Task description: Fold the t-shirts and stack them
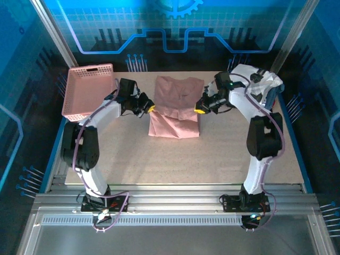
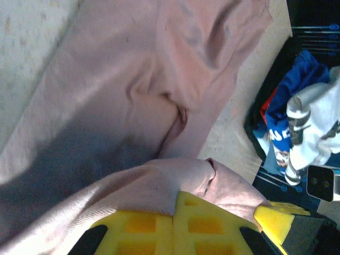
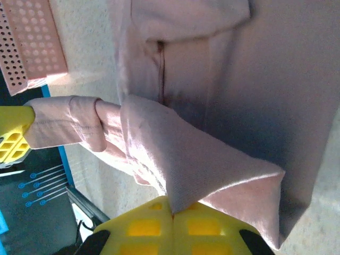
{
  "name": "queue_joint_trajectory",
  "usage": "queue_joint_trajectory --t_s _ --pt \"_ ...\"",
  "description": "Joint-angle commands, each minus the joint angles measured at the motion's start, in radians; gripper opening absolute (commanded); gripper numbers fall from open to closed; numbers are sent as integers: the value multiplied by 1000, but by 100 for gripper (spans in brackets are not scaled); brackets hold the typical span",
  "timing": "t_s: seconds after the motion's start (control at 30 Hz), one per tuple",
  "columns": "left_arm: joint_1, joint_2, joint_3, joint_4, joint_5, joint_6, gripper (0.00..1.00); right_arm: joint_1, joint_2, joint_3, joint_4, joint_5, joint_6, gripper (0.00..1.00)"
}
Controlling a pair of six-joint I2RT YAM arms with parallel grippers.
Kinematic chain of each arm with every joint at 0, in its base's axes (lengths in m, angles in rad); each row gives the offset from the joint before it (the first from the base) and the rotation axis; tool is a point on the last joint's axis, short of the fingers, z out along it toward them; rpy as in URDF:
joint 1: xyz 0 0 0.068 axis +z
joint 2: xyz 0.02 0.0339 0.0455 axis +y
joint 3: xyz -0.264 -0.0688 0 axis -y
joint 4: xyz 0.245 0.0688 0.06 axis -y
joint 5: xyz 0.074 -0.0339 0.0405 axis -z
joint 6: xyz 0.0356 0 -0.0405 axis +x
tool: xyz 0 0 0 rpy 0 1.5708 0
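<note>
pink shirt point(image 1: 175, 106): spread on the table point(image 1: 228, 154), to the right of the basket point(image 1: 87, 90). left gripper point(image 2: 174, 215): at the shirt's edge nearer the basket, pinched tight on a raised fold of pink cloth. right gripper point(image 3: 171, 212): at the shirt's edge farther from the basket, clenched on a lifted fold. heap of white and blue clothes point(image 1: 260, 85): far right of the basket, past the right gripper.

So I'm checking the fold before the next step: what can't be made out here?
Top view: the right arm covers part of the other shirts; their number is unclear.
Left wrist view: the frame edge cuts those shirts.
Wrist views: the pink t-shirt's gripped edges vanish between the pads of the left hand and right hand.
</note>
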Motion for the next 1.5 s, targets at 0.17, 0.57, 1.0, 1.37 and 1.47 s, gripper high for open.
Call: queue_joint_trajectory --t_s 0.17,0.57,1.0,1.37,1.47 --pt "36 257 325 -134 103 135 7 -47 199 217 -104 -19 -21 0" --pt "54 561 677 -252 155 189 12 -67 351 353 -105 6 28 5" --pt "74 630 922 -116 192 49 83 -142 414 506 345 -111 428 67" --pt "104 205 528 -290 109 272 92 -76 -9 185 56 -18 129 66" --pt "45 80 253 -163 106 268 86 -16 -98 -40 129 -14 132 45"
